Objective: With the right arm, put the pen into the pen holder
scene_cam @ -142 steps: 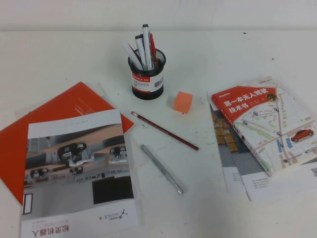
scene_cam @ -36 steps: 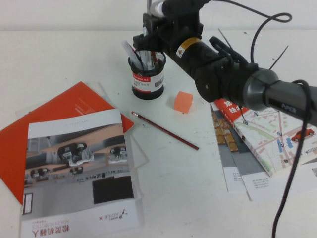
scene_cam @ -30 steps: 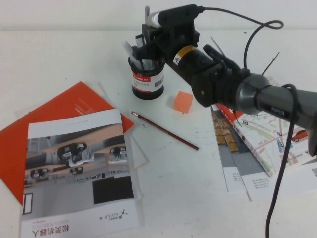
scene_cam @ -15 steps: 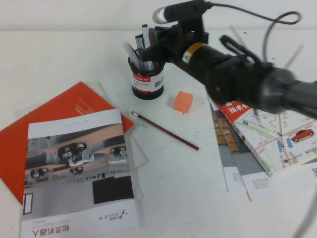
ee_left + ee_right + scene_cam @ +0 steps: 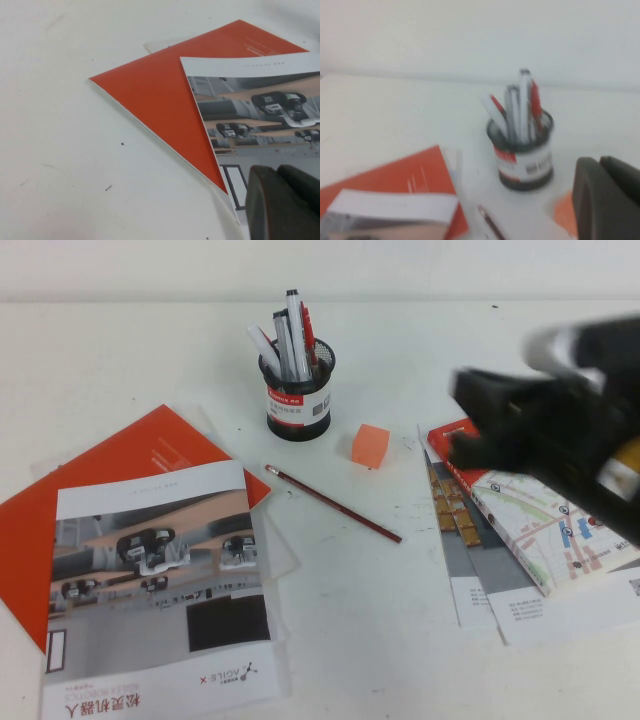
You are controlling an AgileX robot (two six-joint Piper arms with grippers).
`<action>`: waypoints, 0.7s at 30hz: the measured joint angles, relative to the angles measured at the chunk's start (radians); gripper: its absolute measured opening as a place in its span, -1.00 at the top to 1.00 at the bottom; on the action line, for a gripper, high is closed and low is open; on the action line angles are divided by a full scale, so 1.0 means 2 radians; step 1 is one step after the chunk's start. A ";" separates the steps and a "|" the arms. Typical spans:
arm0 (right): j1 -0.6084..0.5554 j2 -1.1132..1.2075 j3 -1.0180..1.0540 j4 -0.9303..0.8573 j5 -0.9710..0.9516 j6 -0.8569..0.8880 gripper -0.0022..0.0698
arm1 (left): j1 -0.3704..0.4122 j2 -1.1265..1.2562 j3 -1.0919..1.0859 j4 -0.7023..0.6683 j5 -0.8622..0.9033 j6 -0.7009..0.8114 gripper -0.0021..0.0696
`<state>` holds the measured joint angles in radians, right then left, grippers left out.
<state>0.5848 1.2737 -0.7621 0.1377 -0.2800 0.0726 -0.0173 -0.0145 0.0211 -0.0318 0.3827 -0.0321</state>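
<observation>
Pen (image 5: 283,344) now upright in pen holder (image 5: 297,400); right tool (image 5: 480,425) withdrawn over book (image 5: 545,505), fingers' state unclear; left tool (image 5: 282,202) out of the high view.

Silver-grey pen (image 5: 284,343) upright inside black mesh pen holder (image 5: 297,400).

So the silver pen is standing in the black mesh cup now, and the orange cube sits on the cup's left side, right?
Not quite: in the high view the orange cube sits on the right of the pen holder, toward the robot. The pen does stand in the holder. The right pincer is blurred over the book; the left pincer is out of the high view.
</observation>
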 joint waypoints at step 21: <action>-0.171 -0.450 0.327 0.134 0.078 -0.185 0.99 | 0.000 0.000 0.000 0.000 0.000 0.000 0.95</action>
<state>0.2426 0.3728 -0.1079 0.4057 -0.1243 -0.2967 -0.0170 -0.0145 0.0211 -0.0318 0.3827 -0.0321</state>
